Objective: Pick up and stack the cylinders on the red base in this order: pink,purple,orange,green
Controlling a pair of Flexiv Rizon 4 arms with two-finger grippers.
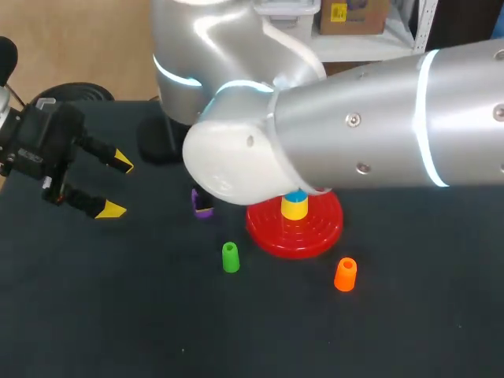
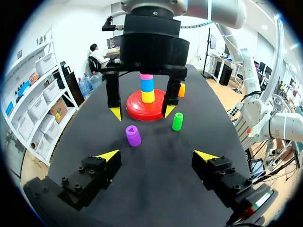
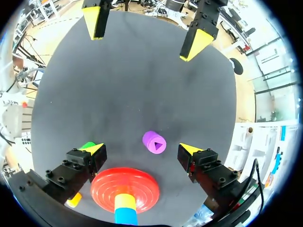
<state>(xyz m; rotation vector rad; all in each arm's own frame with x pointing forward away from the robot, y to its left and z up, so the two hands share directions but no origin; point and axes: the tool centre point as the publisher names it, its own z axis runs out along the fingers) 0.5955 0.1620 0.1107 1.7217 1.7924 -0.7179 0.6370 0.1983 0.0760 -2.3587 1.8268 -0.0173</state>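
**Head view.** A dark table (image 1: 236, 339) is seen from above. The left gripper (image 1: 116, 187) is held over the table's left edge, with its fingers spread wide and nothing in them. The right arm (image 1: 354, 134) comes in from the right edge. Its bent elbow fills the middle and hides its gripper. Near the table's middle the red base (image 1: 315, 232) is seen, with a yellow cylinder (image 1: 295, 208) on it. The purple cylinder (image 1: 202, 202) is just left of the base. The green cylinder (image 1: 230, 257) is towards the near edge, and the orange cylinder (image 1: 345, 274) is at the base's near right.

**Left wrist view.** The left gripper (image 2: 156, 156) is spread and empty. Ahead of it the purple cylinder (image 2: 133, 135) and the green cylinder (image 2: 177, 121) are set apart. Beyond them the right gripper (image 2: 142, 111) points down, unclenched, astride the red base (image 2: 137, 109). Yellow, a blue cylinder (image 2: 147, 85) and the pink cylinder (image 2: 146, 76) are stacked there, pink on top.

**Right wrist view.** The right gripper (image 3: 141, 149) is spread, with nothing grasped. The purple cylinder (image 3: 154, 142) is seen between its tips, untouched. The red base (image 3: 124, 187) is under the gripper.
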